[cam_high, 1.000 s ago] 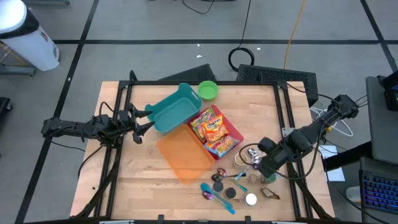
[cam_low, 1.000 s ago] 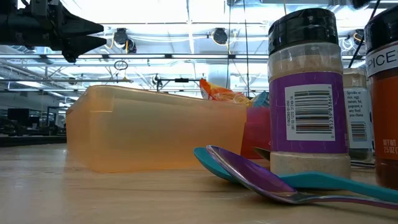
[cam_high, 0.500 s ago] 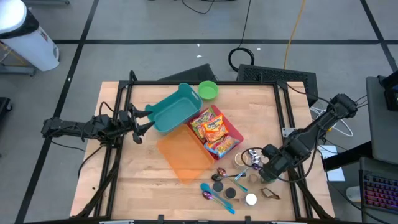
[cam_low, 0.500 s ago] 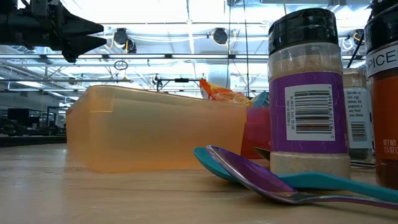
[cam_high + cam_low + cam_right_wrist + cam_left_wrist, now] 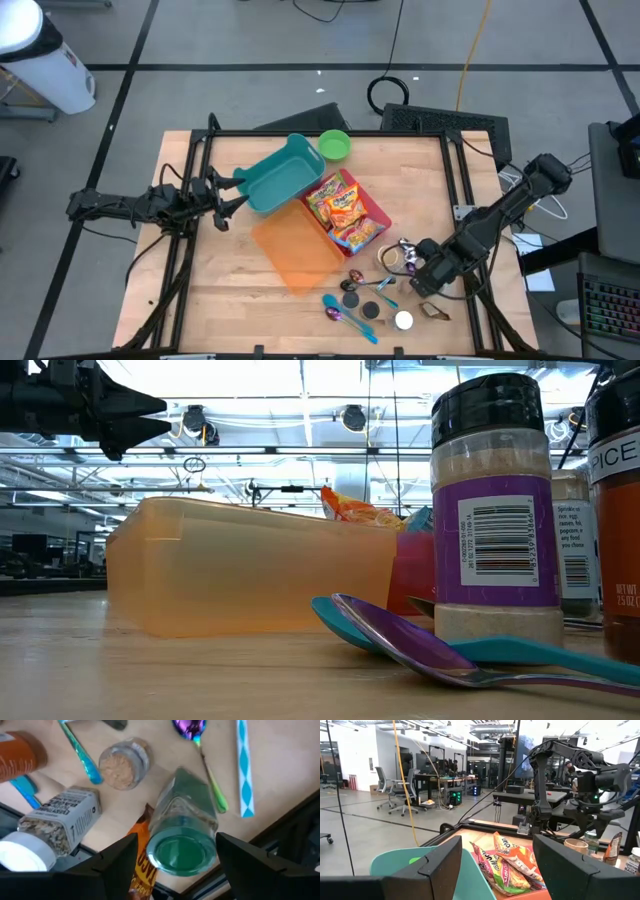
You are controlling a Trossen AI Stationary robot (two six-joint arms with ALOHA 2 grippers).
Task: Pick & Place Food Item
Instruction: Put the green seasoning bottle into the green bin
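- Right pincer (image 5: 428,283) lower right of high view, fingers wide apart, straddling a green-lidded jar (image 5: 184,842) (no contact visible).
- Left pincer (image 5: 226,201) left, parted, empty.
- Snack packets (image 5: 345,216) in red bin (image 5: 379,212), centre.

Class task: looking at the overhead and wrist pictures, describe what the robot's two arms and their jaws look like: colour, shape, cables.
Both arms are dark, slim and jointed. The left gripper ends in two black tapered fingers, flat-faced and angular. Thin black cables run along the left arm. The right gripper is equally black and blocky, with broad dark fingers.
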